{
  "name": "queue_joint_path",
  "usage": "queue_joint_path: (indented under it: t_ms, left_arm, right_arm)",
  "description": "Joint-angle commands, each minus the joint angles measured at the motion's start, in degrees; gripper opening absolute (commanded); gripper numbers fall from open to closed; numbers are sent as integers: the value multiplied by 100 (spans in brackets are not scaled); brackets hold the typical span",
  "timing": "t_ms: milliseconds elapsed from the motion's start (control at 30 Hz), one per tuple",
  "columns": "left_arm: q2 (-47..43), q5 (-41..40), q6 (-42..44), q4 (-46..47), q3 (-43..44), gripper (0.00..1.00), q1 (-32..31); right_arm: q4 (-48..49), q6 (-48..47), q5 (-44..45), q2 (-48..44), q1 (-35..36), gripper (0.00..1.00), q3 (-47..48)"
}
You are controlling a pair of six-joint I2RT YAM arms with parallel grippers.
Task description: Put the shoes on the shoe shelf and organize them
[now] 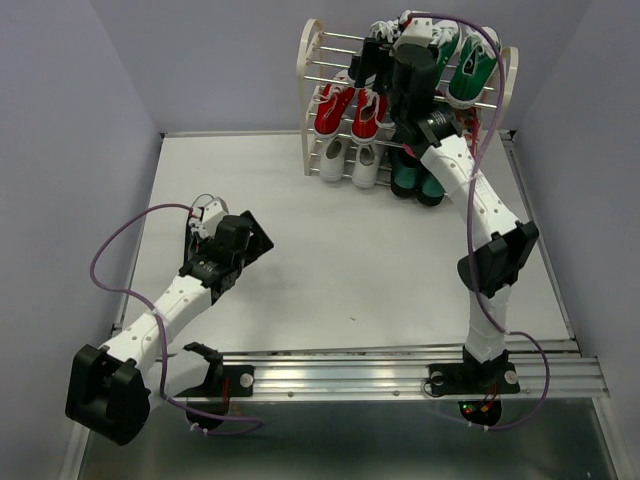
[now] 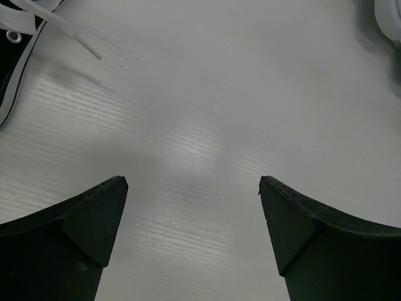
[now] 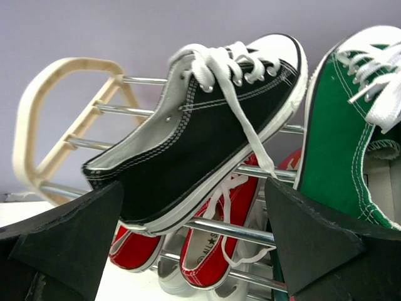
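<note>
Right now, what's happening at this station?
The right gripper, open, is at the shoe shelf's top tier, facing a black sneaker lying tilted on the rods beside a green sneaker. Red sneakers sit on a tier below, white sneakers lower. The left gripper hovers open over the table, with the other black sneaker lying near it.
</note>
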Motion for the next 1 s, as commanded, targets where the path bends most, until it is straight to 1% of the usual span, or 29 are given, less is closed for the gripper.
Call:
queue_joint_path:
  t_ms: [0, 167, 233, 267, 333, 433, 467, 533, 600, 633, 667, 733, 800, 967]
  left_arm:
    - [-174, -23, 90, 65, 188, 99, 41]
    - [-209, 83, 151, 188, 135, 99, 32]
    - [-244, 100, 169, 206, 91, 99, 32]
    - [-253, 118, 169, 223, 74, 99, 32]
    - [-279, 136, 169, 249, 56, 99, 41]
    - [-306, 171, 178, 267, 39, 99, 41]
    - [-332, 171, 178, 276, 38, 99, 32]
    - [-376, 197, 178, 293, 12, 99, 32]
    - [-429, 215, 178, 320, -14, 99, 41]
    - [-429, 224, 178, 320, -23, 99, 32]
    - [-472, 232, 169, 320, -32, 99, 32]
    - [-534, 232, 151, 337, -75, 99, 41]
    - [-587, 241, 151, 364, -111, 99, 32]
    - [-649, 224, 134, 364, -137, 99, 32]
  right_arm:
    - [507, -313, -605, -393, 79, 100, -114]
    - [551, -568, -640, -524, 79, 100, -140]
    - [551, -586, -667, -568, 141, 100, -193]
    - [551, -761, -763, -586, 219, 100, -210]
    - [560, -815, -642, -560, 316, 100, -220]
    - [586, -1113, -185, -341, 491, 100, -114]
    - [578, -1210, 138, -262, 492, 100, 25]
    - [604, -1237, 517, -43, 641, 100, 158]
    - [840, -1237, 1525, 90, 703, 100, 220]
    - [963, -1263, 1530, 117, 703, 100, 203]
    - [1251, -1342, 1913, 134, 703, 100, 159]
    - [1526, -1404, 2302, 178, 703, 100, -17]
    - [1807, -1413, 2391, 240, 703, 100, -61]
    - [1843, -1342, 2585, 451, 703, 100, 70]
